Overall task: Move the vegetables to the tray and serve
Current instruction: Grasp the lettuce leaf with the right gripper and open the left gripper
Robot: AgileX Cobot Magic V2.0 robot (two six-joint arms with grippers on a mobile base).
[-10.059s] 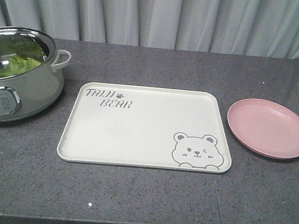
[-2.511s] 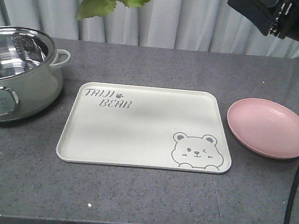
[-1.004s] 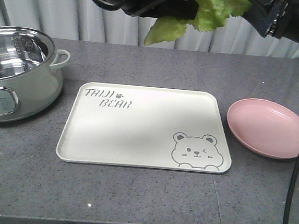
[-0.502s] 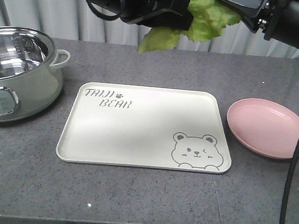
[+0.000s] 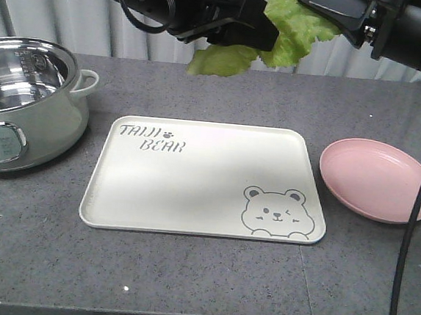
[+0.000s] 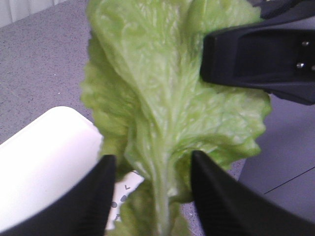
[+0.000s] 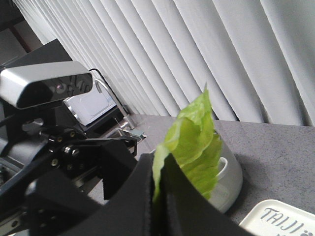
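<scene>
- The dark grey speckled table fills the front view, with a pale pleated curtain behind it.
- The cream tray lies flat at the table's middle, with "TAIJI BEAR" lettering at its far left and a winking bear at its near right. Nothing lies on it.
- A steel electric pot stands left of the tray, apart from it.
- A round pink plate sits right of the tray, just beside it.
- The lettuce leaf hangs in the air above the tray's far edge, held between the two arms.
- The left gripper has its fingers apart on either side of the folded leaf's pale rib, with a gap between the leaf and the left tip.
- The right gripper pinches the leaf's upper edge, its fingers pressed together on it.
</scene>
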